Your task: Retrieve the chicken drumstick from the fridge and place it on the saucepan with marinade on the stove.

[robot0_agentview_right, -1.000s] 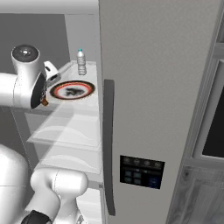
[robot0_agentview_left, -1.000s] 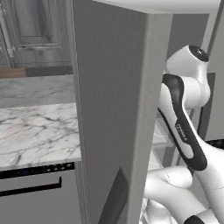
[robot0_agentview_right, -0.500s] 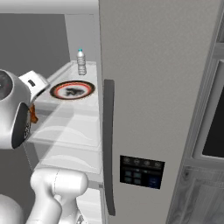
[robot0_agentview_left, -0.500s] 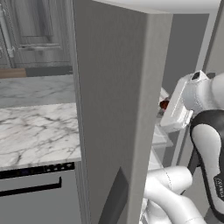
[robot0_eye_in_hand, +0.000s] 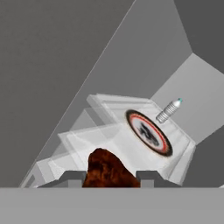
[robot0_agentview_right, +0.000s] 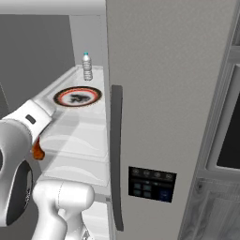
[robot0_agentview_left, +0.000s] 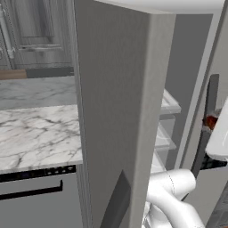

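- Hand view: the two dark fingertips of the gripper (robot0_eye_in_hand: 110, 178) stand on either side of the lumpy golden-brown chicken drumstick (robot0_eye_in_hand: 108, 169), closed against it — the meat sits between them, clear of the shelves.
- Beyond the drumstick lie the pale translucent shelves inside the tall grey fridge (robot0_eye_in_hand: 131, 140); a round plate with a red-and-dark rim (robot0_eye_in_hand: 148, 132) rests on the upper shelf, and a small clear water bottle with a blue cap (robot0_eye_in_hand: 168, 110) is just past it.
- Right base view: the orange-brown drumstick (robot0_agentview_right: 37, 151) hangs below the white hand, in front of the shelves and apart from the plate (robot0_agentview_right: 78, 96); the bottle (robot0_agentview_right: 86, 66) stands upright behind the plate.
- The closed fridge door (robot0_agentview_right: 164, 93) carries a long dark handle (robot0_agentview_right: 116, 154) and a black dispenser panel (robot0_agentview_right: 152, 183).
- Left base view: a marble counter (robot0_agentview_left: 38, 133) runs beside the open fridge door (robot0_agentview_left: 113, 111).
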